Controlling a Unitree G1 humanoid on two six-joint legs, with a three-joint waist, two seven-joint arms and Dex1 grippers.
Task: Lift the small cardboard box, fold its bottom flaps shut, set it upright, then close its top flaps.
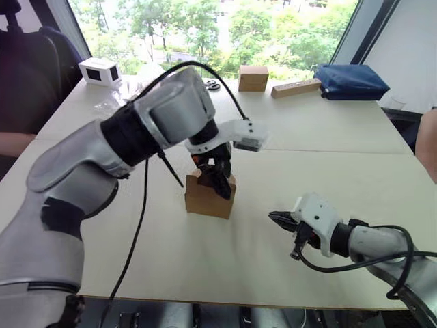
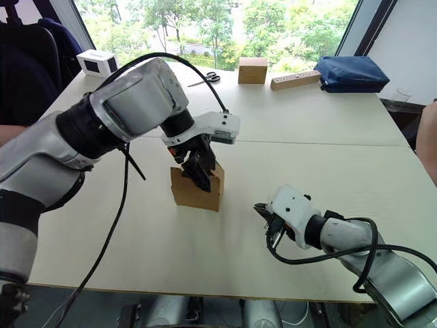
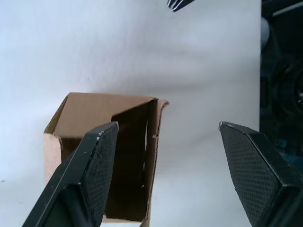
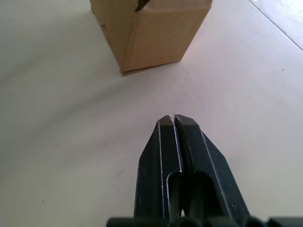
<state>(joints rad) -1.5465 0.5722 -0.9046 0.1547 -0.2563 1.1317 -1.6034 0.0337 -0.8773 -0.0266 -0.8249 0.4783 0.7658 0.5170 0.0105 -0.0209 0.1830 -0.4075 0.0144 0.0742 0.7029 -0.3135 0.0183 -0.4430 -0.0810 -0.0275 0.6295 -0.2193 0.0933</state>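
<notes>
The small cardboard box (image 1: 203, 198) stands upright in the middle of the table, its top end open. In the left wrist view the box (image 3: 97, 109) has a dark inside, and a top flap (image 3: 135, 116) leans inward over the opening. My left gripper (image 1: 217, 179) hangs open directly over the box, fingers pointing down. One finger (image 3: 90, 165) is over the opening and the other finger (image 3: 258, 165) is out past the box's side. My right gripper (image 1: 274, 217) is shut and empty, low over the table to the box's right, and points at the box (image 4: 156, 33).
At the table's far edge sit a cube-like brown box (image 1: 253, 78), a wooden block (image 1: 295, 87), a blue bag (image 1: 350, 81), scissors (image 1: 213, 85) and a white box with a dark face (image 1: 100, 71). A person's arm (image 1: 429, 147) shows at the right edge.
</notes>
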